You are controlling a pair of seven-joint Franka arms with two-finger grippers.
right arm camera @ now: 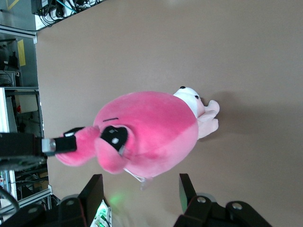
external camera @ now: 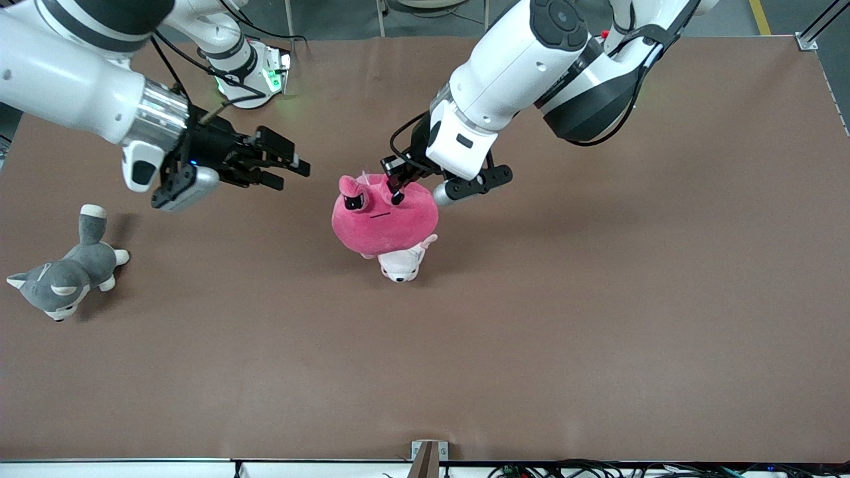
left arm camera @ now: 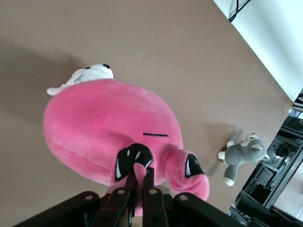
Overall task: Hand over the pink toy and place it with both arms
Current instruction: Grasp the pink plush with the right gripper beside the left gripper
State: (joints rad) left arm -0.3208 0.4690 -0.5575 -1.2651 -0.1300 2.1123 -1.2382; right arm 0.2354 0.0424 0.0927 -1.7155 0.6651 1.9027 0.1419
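Observation:
The pink toy (external camera: 385, 216), a round hot-pink plush with angry black eyes, hangs from my left gripper (external camera: 398, 184) high above the middle of the table. The left gripper is shut on a small ear at the toy's top, seen close in the left wrist view (left arm camera: 141, 172), with the toy's body (left arm camera: 109, 127) below it. My right gripper (external camera: 291, 174) is open and empty, level with the toy and a short way from it toward the right arm's end. In the right wrist view its open gripper (right arm camera: 138, 184) faces the toy (right arm camera: 151, 132) without touching it.
A small pale pink-and-white plush (external camera: 402, 264) lies on the table right under the pink toy, also in both wrist views (left arm camera: 90, 73) (right arm camera: 203, 113). A grey-and-white husky plush (external camera: 66, 272) lies toward the right arm's end of the brown table (external camera: 597, 318).

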